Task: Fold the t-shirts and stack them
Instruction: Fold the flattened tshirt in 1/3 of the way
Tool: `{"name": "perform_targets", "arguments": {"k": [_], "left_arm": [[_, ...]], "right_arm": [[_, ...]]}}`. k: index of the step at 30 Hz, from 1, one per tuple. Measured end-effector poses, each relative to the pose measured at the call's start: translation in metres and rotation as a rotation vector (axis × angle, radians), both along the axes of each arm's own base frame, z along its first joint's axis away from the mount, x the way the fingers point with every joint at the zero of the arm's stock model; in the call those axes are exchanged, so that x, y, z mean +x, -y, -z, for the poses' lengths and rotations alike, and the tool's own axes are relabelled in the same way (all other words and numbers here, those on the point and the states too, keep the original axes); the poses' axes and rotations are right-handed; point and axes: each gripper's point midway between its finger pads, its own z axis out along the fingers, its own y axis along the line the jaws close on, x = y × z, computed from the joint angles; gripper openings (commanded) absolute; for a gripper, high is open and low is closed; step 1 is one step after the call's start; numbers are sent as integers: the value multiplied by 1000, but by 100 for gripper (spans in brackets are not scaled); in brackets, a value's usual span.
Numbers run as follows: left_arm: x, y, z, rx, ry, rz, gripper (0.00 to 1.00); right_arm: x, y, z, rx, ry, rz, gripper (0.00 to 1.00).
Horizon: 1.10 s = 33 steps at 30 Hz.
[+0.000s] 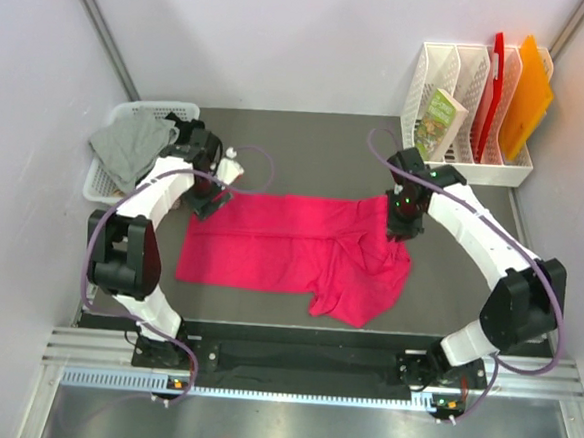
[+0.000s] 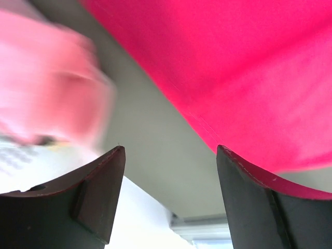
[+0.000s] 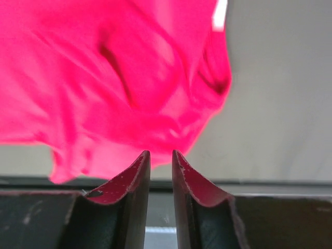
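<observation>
A crimson-red t-shirt (image 1: 290, 244) lies spread on the dark table, bunched at its right end. My left gripper (image 1: 211, 205) is at the shirt's far-left corner. In the left wrist view it (image 2: 171, 150) is open and empty, with the shirt's hem (image 2: 249, 78) by its right finger. My right gripper (image 1: 402, 227) is over the shirt's far-right corner. In the right wrist view its jaws (image 3: 161, 152) stand a narrow gap apart with nothing between them, and the shirt (image 3: 114, 78) lies beyond. A grey t-shirt (image 1: 132, 143) lies in the basket. A blurred light pink cloth (image 2: 46, 83) is beside the left gripper.
The white mesh basket (image 1: 165, 106) stands at the far left by the wall. A white file rack (image 1: 466, 173) at the far right holds a book (image 1: 441, 124), a red folder (image 1: 495, 83) and an orange folder (image 1: 530, 90). Walls close in on both sides.
</observation>
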Motion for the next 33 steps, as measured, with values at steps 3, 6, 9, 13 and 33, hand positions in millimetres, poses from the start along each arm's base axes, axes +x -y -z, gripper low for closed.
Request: {"name": "perform_targets", "arguments": {"k": [3,6,9,13,33], "left_arm": [[37,10,-30,-33,99,-8,74],[65,21,-41,-51,156,-1,73],[75,32,-25,-52,123,12,72],[75,45,13,-44,26,28,70],[73,51,66,-30,-63,17,68]], "right_arm": [[35,-9,-17,23,71,8,18],[66,-22,-14,43,105,9,15],[78,-33,11,55,63,0,16],[75,-47,35,75,-11,-24,19],[51,-70,58,148,-83,-81,33]]}}
